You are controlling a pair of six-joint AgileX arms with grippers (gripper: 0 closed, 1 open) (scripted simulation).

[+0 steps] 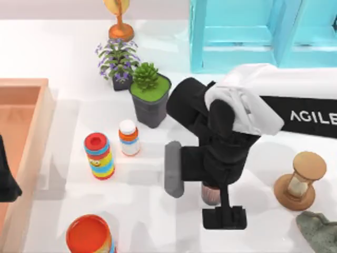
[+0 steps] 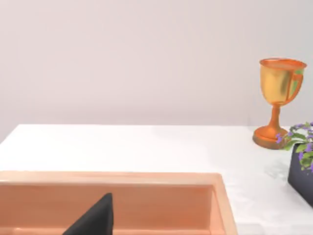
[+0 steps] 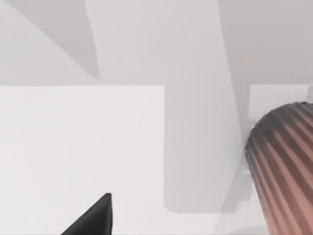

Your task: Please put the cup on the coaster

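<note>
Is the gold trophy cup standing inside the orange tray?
No, the gold trophy cup stands on the white table, beyond the orange tray.

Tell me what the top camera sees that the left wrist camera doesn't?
Top view: the right gripper down over the cup. It also has the striped canisters, the hourglass and the blue cabinet.

Left wrist view: the plain back wall, and the parked left gripper over the tray.

Both: the gold trophy, the purple flower plant, the wooden tray and the white table.
</note>
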